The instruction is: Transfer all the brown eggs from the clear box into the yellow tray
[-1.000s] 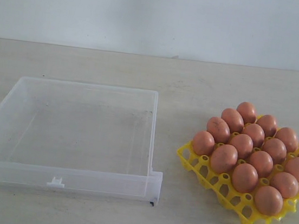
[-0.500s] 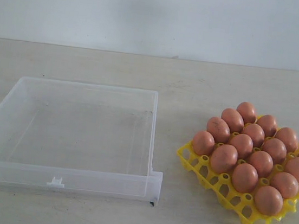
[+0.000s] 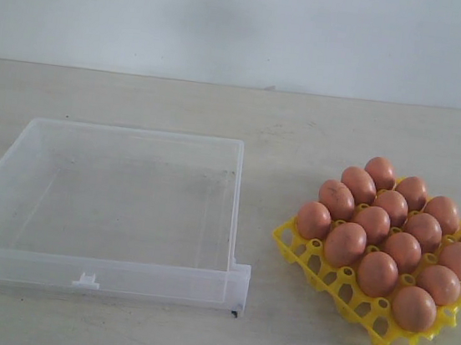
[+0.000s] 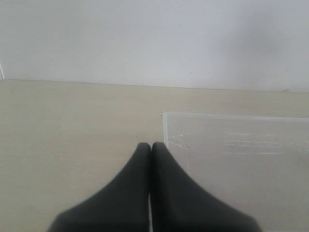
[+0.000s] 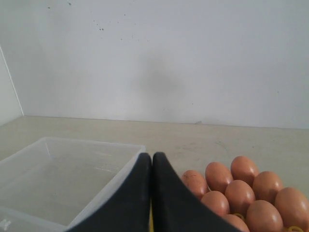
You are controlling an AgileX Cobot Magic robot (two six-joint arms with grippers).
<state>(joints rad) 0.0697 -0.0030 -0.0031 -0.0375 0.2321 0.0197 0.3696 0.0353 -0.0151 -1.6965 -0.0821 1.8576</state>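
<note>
**A:** Starting from the left, what's on the table [image 3: 287, 121]?

**B:** The clear box [image 3: 126, 202], at about eight o'clock in the exterior view. It sits flat, with its small clip [image 3: 86, 279] on the six o'clock wall.

**A:** And the left gripper [image 4: 150, 145]?

**B:** Only its wrist camera shows it. The two dark fingers [image 4: 133, 183] are pressed together along their whole length, with nothing between them. A corner of the box [image 4: 166, 116] lies well beyond and below the tips, not touching them.

**A:** Moving right?

**B:** The yellow tray [image 3: 344, 279] is at four o'clock in the exterior view and three o'clock from the box, with bare table between them. It's turned diagonally, one corner pointing to six o'clock.

**A:** The brown eggs [image 3: 402, 251]?

**B:** All that I can see stand in the tray's cups, packed in touching rows. The cups along its eight o'clock edge show bare yellow.

**A:** The right gripper [image 5: 152, 155]?

**B:** It's also seen only from its own wrist. The fingers [image 5: 169, 198] are closed tight against each other, gripping nothing, and it hangs above the table. The eggs [image 5: 239, 193] are on one side of it and the box [image 5: 72, 169] on the other.
</note>
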